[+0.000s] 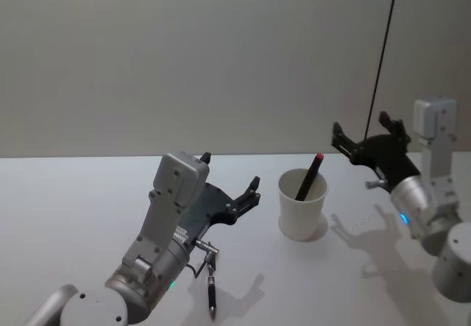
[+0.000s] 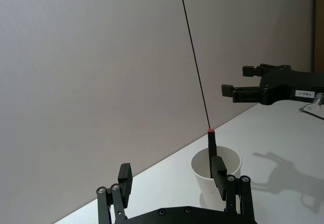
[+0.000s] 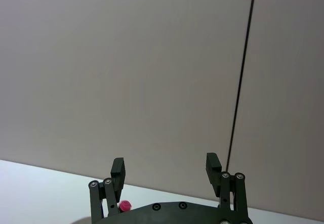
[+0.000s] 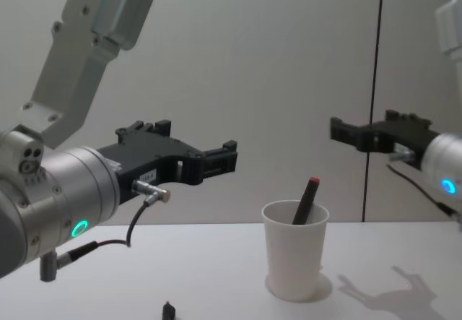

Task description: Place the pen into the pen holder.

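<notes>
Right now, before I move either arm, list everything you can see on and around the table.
pen holder: one, white paper cup, upright on the table, right of centre in the head view.
pen: one, black with a red end, leaning inside the pen holder, red end up.
second pen: one, dark, lying flat on the table, nearer the robot than the left gripper.
table: one, white, bears the cup and the loose pen.
wall: grey, behind the table, with a thin dark vertical line on the right.
left gripper: one, black, open, raised to the left of the pen holder, holding nothing.
right gripper: one, black, open, raised to the right of the pen holder, holding nothing.
</notes>
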